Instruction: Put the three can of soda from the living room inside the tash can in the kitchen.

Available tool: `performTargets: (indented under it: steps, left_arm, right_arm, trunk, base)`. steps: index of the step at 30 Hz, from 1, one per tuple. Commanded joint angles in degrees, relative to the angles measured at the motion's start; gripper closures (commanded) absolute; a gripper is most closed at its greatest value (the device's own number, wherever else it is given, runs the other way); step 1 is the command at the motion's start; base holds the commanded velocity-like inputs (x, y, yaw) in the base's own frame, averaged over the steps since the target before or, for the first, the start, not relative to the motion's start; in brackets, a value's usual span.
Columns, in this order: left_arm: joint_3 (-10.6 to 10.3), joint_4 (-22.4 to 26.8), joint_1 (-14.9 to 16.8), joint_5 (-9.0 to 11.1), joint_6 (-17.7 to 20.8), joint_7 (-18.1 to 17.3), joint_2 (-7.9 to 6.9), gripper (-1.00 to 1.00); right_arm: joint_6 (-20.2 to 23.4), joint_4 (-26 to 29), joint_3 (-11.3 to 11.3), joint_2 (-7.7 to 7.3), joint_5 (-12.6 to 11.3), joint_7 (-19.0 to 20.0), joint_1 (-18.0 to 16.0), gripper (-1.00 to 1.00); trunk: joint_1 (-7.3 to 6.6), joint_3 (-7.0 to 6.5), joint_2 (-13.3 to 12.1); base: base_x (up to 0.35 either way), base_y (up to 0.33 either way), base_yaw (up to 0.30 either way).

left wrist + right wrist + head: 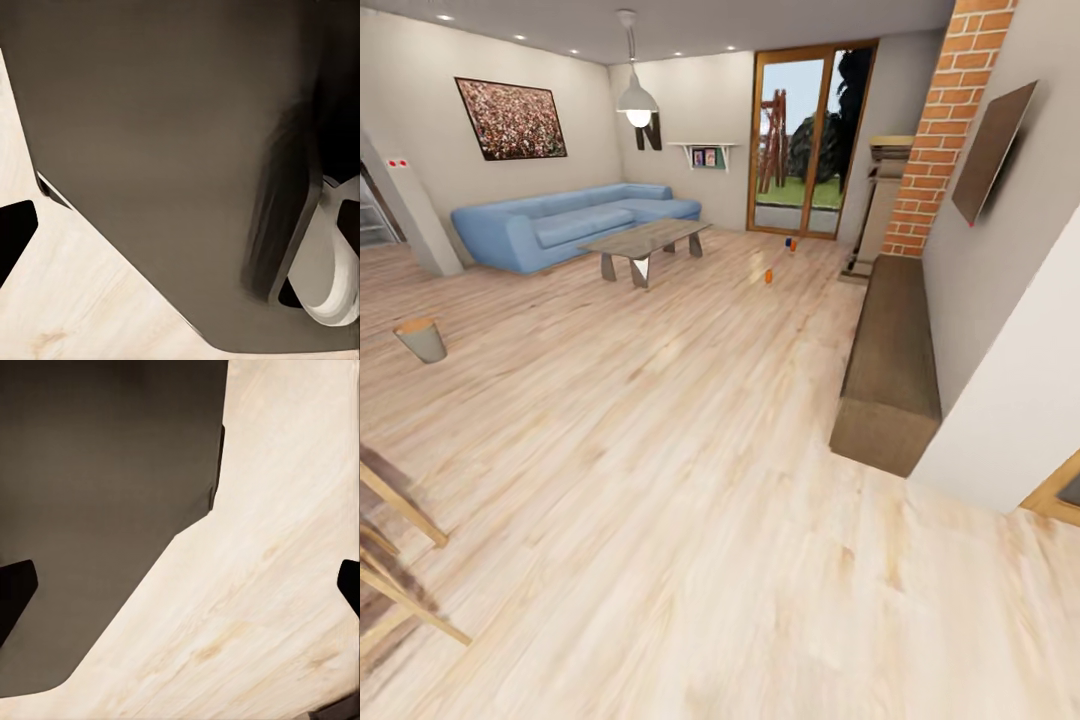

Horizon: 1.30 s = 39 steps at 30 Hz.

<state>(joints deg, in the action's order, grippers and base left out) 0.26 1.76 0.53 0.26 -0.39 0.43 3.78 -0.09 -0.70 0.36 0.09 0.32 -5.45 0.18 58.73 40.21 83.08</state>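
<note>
The left hand [180, 225] and the right hand [180, 581] each show only dark fingertips at the edges of their wrist views, set wide apart and empty, hanging over pale wood floor [277, 547] beside the robot's dark base [165, 150]. Farther out in the head view, the tash can [422, 339] stands on the floor at the left. Two orange soda cans [770, 276] and a blue one [787, 241] lie far off near the glass doors [808, 135], between the coffee table [645, 243] and the long bench [890, 360].
</note>
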Motion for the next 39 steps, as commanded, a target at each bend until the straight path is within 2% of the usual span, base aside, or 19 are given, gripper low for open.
performTargets:
  steps: [1,11,28,39]
  left_arm:
    - [0.0,0.0,0.0,0.0,-0.01,0.04,0.07,-1.0]
    - [0.0,-0.07,-0.02,0.0,-1.06,0.32,0.32,-1.0]
    - [0.0,-0.09,-0.09,0.0,-1.61,0.36,0.35,-1.0]
    - [0.0,-0.09,-0.09,0.0,-1.63,0.36,0.36,-1.0]
  right_arm:
    - [0.0,0.0,0.04,0.0,0.04,0.0,0.0,-1.0]
    - [0.0,0.0,0.11,0.0,0.19,0.0,0.0,-1.0]
    - [0.0,-0.09,0.08,-0.19,0.17,0.0,0.0,-1.0]
    - [0.0,-0.15,0.08,-0.21,0.12,0.08,0.0,-1.0]
  trunk:
    - [0.0,0.0,0.0]
    - [0.0,0.06,0.0]
    - [0.0,0.46,0.0]
    - [0.0,0.53,0.0]
  base:
    - [0.346,0.086,0.252]
    - [0.346,0.016,0.253]
    - [0.346,-0.088,0.25]
    - [0.346,-0.11,0.05]
